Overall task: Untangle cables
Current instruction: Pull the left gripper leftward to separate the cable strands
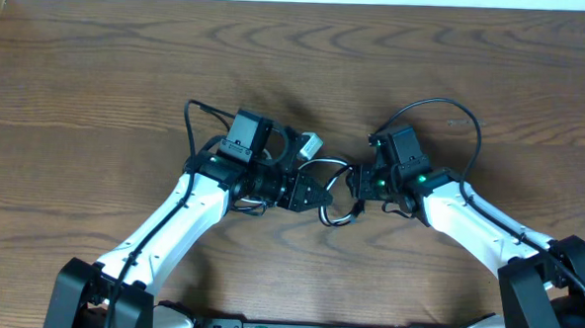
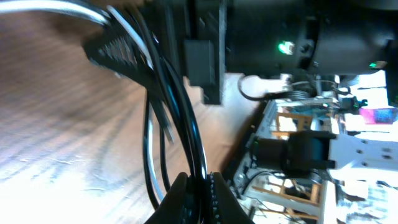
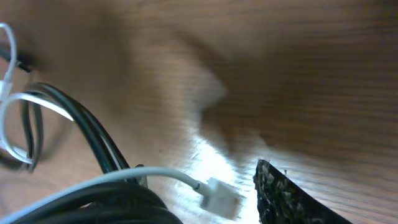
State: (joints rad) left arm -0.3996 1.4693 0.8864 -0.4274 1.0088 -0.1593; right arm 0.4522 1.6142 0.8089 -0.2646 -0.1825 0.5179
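Closest to the left wrist lens, my left gripper (image 2: 200, 194) is clenched on the cables (image 2: 186, 124). Several black cords rise from between the pressed-together fingertips (image 2: 181, 198), and a white cord (image 2: 68, 7) curves across the top left corner. Farther up the strands, a dark ridged finger pad (image 2: 118, 53) of my other arm sits against them, in front of that arm's black body with its green light (image 2: 285, 46). The wooden table (image 2: 56, 143) lies beneath.

Seen from overhead, both arms meet near the middle of the table. The right gripper (image 1: 361, 183) faces the left one from close by, and the cables form a small loop between the two, reaching both. A white plug (image 1: 311, 143) lies just beside my left wrist camera.

At the right wrist, one ridged finger (image 3: 289, 199) juts in at the lower right, apart from the strands that fill the lower left. Black cords arch upward there, and the white cord crosses them and ends in a white connector (image 3: 219, 198) in the air above the wood. More loops at the left edge are blurred. This gripper is partly open.
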